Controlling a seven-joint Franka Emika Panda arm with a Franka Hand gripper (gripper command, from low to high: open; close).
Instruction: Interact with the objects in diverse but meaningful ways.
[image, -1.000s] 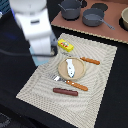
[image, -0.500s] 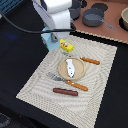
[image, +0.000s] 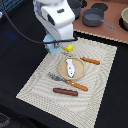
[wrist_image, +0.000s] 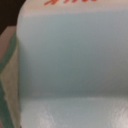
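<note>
Nearest on the striped mat (image: 35, 85) lies the dark red-brown sausage (image: 65, 92), untouched. Farther, at the mat's far corner, the end effector (image: 56, 44) hangs over the pale blue container (image: 51, 45), gripping it. Best to lower squarely, keep the grip, and avoid nudging the yellow packet (image: 68, 48) beside it. The container's matte blue wall fills the wrist view, red lettering at its edge.

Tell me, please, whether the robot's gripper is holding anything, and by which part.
It is holding the pale blue container; by which part cannot be told. The gripper is at the pale blue cup-like container, which fills the wrist view.
</note>
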